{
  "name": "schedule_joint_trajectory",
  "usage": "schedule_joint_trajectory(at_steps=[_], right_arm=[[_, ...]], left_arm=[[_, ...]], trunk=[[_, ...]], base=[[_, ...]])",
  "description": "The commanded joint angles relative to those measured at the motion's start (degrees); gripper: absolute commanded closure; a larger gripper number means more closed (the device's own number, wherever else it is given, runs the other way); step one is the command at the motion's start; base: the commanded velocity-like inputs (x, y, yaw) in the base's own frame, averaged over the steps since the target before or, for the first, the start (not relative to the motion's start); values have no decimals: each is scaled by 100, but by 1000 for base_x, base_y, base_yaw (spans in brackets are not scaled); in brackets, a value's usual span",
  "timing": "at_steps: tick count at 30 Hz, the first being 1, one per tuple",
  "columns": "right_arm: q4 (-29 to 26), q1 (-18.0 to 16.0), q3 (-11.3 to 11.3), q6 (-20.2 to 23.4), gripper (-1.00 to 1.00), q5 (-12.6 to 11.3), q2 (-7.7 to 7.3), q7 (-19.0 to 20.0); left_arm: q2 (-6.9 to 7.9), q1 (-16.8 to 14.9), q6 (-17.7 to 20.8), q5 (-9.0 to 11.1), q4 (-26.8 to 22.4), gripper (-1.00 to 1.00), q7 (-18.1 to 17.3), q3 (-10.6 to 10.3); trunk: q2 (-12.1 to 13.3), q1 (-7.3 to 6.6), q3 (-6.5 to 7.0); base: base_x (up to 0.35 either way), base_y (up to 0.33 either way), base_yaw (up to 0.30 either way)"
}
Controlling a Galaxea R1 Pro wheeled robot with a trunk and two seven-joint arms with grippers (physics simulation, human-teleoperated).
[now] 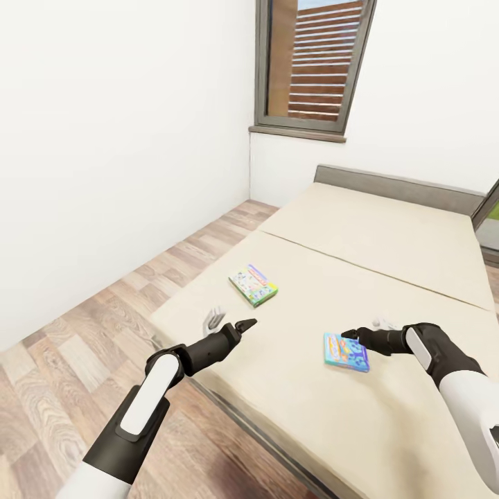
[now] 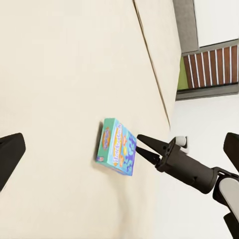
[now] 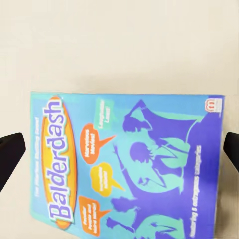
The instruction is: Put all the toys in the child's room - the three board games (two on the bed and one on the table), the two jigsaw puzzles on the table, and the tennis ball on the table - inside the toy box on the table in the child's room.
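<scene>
Ahead, a beige bed (image 1: 388, 242) with a low grey headboard (image 1: 398, 186), set against white walls under a slatted window (image 1: 315, 62), wood-plank floor (image 1: 90, 326) alongside. Two board games flat on the mattress, nothing over them but the right end effector: a green-edged box (image 1: 254, 285) farther in, a blue Balderdash box (image 1: 346, 351) nearer. Right end effector (image 1: 350, 335) poised at the Balderdash box's edge, fingers spread wide, empty. Left end effector (image 1: 244, 324) over bare mattress, apart from both boxes, likewise open and empty.

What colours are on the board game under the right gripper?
The Balderdash box is teal-blue with purple silhouettes and orange speech bubbles, clearest in the right wrist view.
</scene>
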Motion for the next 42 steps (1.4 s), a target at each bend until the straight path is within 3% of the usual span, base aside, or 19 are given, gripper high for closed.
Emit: schedule_joint_trajectory(at_steps=[1,19,37,42], right_arm=[[-5,-2,-27,37,-100,6,0,19],[-5,0,-27,37,-100,6,-2,21],[-13,0,-27,37,-100,6,-3,24],[-13,4,-28,37,-100,6,-3,27]], left_arm=[[-1,0,15,59,-4,-100,50,0],[7,38,13,54,-4,-100,4,0],[3,166,-60,46,-9,-100,-10,-1],[6,175,-81,30,-10,-100,-13,-131]], trunk=[[-2,-1,-5],[-2,-1,-5],[-2,-1,-5],[-2,-1,-5]], base=[[0,0,72],[0,0,40],[0,0,243],[0,0,225]])
